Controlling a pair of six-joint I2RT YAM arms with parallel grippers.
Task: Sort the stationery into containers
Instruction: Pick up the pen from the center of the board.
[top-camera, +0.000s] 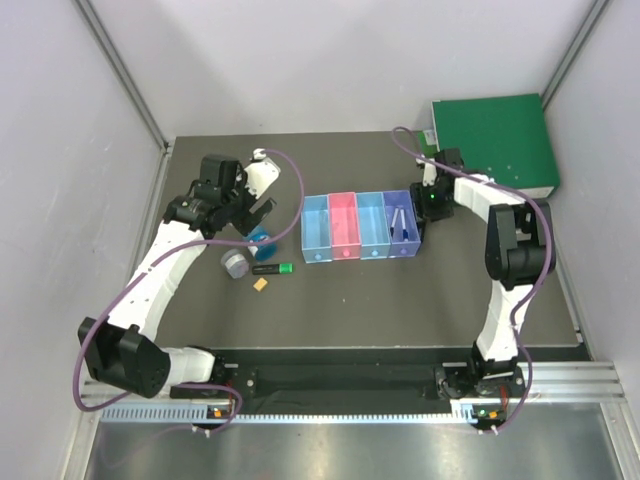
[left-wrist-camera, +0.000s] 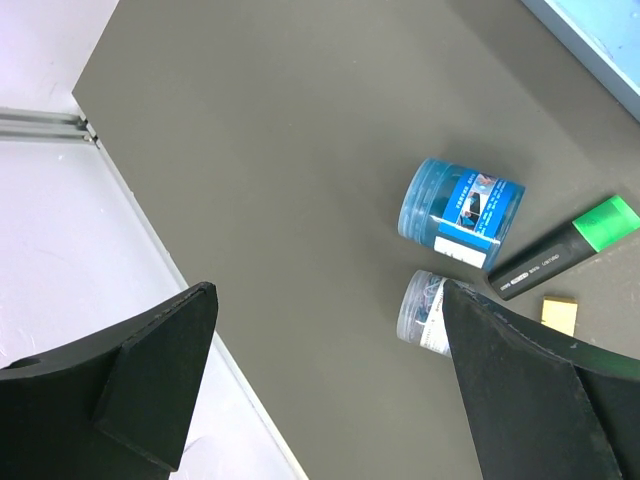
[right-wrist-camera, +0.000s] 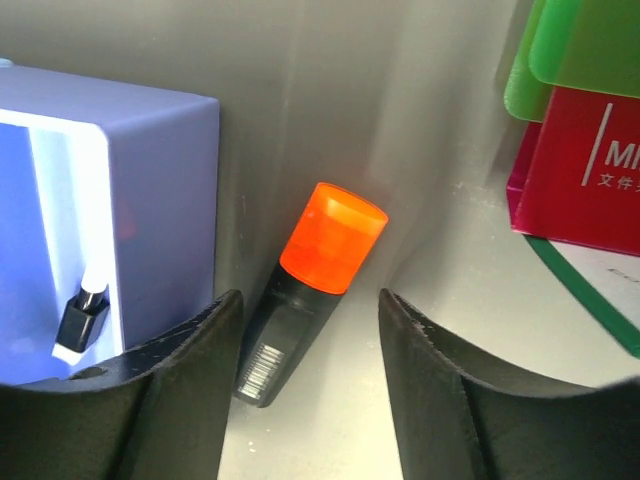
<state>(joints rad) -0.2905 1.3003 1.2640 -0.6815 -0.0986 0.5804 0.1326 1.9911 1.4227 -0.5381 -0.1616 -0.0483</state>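
Flat on the table (top-camera: 420, 300), orange highlighter (right-wrist-camera: 318, 275), just beside the purple bin (right-wrist-camera: 150, 200) and slantwise between the fingers of the right gripper (right-wrist-camera: 310, 300). Jaws about half open, astride it; contact impossible to tell. Inside that bin, a black-capped pen (right-wrist-camera: 80, 318). Well apart, left of the bin row (top-camera: 357, 226): blue tin (left-wrist-camera: 460, 212), grey tin (left-wrist-camera: 425, 308), green highlighter (left-wrist-camera: 565, 250) and orange block (left-wrist-camera: 560, 314), close together. Above them, left gripper (left-wrist-camera: 327, 300), jaws wide, holding nothing. At far right, green binder (top-camera: 495, 140).
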